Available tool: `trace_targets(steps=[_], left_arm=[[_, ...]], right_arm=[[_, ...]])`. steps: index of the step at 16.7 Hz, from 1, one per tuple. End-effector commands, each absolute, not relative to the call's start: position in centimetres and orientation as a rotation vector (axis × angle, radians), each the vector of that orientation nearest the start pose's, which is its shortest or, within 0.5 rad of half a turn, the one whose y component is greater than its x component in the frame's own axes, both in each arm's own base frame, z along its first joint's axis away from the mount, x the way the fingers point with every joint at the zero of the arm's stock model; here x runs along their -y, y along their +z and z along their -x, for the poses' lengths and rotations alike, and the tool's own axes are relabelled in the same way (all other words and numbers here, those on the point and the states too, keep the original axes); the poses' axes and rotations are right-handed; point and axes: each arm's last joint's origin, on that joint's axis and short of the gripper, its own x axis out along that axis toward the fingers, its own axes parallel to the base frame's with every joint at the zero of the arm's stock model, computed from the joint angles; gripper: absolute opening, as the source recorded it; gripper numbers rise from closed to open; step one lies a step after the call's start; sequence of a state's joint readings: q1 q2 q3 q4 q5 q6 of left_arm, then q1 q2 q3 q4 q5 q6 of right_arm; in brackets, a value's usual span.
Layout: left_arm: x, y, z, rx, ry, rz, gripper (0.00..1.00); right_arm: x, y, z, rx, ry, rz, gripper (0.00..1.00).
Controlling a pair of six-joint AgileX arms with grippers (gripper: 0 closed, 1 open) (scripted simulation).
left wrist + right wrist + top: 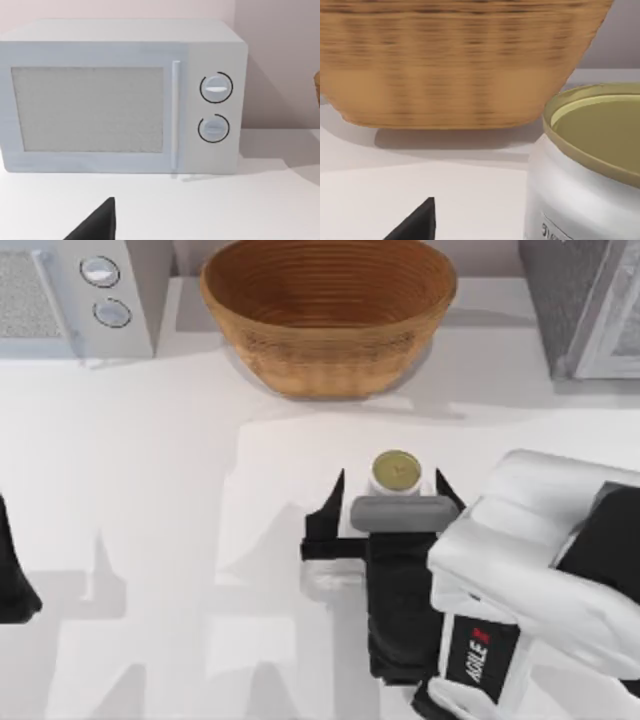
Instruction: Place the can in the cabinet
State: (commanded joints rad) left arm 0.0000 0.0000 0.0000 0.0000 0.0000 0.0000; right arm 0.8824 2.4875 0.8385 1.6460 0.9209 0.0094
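The can (pixel 395 471), small with a dull gold top and a white label, stands upright on the white table at centre right. My right gripper (pixel 391 490) is open around it, one black finger on each side, and the can sits nearer the right finger. The right wrist view shows the can (pixel 590 170) close up beside one black fingertip (pixel 420 222). The cabinet (pixel 575 300), dark grey and speckled with a pale framed door, stands at the back right corner. My left arm (pixel 14 580) rests at the left edge, one fingertip (pixel 100 222) set wide to the side as on the right.
A large wicker basket (pixel 328 310) stands at the back centre, just behind the can. A light grey microwave (pixel 80 295) with two round knobs fills the back left and faces the left wrist camera (pixel 120 100).
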Motion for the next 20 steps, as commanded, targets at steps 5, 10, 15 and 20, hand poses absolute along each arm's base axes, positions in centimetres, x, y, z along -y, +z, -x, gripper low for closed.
trace_targets(steps=[5, 10, 15, 20], left_arm=[[0.12, 16.00, -10.57, 0.000, 0.000, 0.000, 1.00], [0.12, 16.00, -10.57, 0.000, 0.000, 0.000, 1.00], [0.12, 16.00, -10.57, 0.000, 0.000, 0.000, 1.00], [0.12, 16.00, -10.57, 0.000, 0.000, 0.000, 1.00]], right_arm=[[-26.58, 1.08, -25.05, 0.006, -0.010, -0.001, 1.00], [-26.58, 1.08, -25.05, 0.006, -0.010, -0.001, 0.62], [-26.58, 1.08, -25.05, 0.006, -0.010, -0.001, 0.25], [-26.58, 1.08, -25.05, 0.006, -0.010, -0.001, 0.00]])
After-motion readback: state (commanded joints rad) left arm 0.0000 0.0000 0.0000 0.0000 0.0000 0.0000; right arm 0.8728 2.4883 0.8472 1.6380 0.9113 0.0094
